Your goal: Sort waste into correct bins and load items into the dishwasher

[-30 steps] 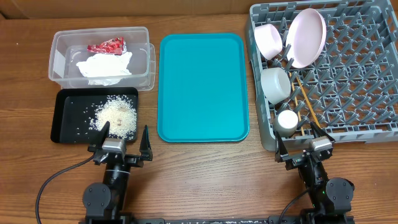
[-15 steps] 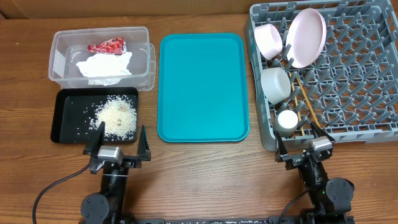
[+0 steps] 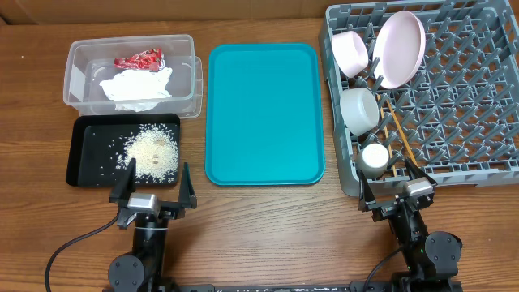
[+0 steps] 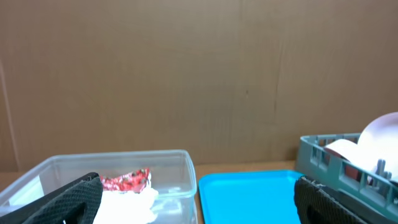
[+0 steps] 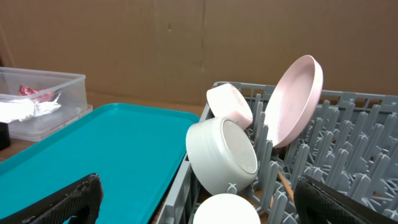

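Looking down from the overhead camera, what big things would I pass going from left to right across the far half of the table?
clear plastic tub → teal tray → grey dish rack

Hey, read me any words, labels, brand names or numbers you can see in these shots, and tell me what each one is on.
No text can be read in any view.
Red wrapper in the clear tub: light flecks that may be print, too small and blurred to read.
White bowl in the grey rack: a small dark mark near its rim, too small to read.
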Motion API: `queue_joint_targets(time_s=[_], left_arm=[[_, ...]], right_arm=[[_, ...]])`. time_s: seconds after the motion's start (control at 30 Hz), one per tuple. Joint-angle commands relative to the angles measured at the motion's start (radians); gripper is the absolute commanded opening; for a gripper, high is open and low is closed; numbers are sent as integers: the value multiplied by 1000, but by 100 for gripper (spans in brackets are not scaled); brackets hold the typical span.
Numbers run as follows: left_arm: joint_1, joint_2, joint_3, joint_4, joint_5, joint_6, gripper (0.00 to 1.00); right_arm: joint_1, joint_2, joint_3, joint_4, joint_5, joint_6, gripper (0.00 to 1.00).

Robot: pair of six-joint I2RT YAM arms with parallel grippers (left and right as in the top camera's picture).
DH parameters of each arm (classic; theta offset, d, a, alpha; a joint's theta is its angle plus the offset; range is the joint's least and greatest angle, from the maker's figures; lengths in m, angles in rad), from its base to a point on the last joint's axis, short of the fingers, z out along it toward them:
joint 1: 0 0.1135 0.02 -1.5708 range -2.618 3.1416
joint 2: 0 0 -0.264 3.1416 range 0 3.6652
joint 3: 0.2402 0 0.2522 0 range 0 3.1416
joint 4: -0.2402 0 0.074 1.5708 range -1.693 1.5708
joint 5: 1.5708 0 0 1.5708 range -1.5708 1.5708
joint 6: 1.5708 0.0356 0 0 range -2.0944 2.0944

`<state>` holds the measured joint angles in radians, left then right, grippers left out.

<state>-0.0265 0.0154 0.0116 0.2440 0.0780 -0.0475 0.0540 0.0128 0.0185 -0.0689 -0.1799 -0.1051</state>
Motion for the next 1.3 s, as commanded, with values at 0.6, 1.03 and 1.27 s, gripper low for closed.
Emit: queue_joint_targets(time_s=[0.6,1.03,1.27], left_arm=[[-7,-13,-7,-314,21,18,100],[-7,-11,-7,-314,22,18,100],[-7,-11,-7,-314,22,18,100]], right_arm=[[-3,-10,-11,6,-8,8,100],[-3,-10,-11,6,-8,8,100],[-3,-10,-11,6,-8,8,100]])
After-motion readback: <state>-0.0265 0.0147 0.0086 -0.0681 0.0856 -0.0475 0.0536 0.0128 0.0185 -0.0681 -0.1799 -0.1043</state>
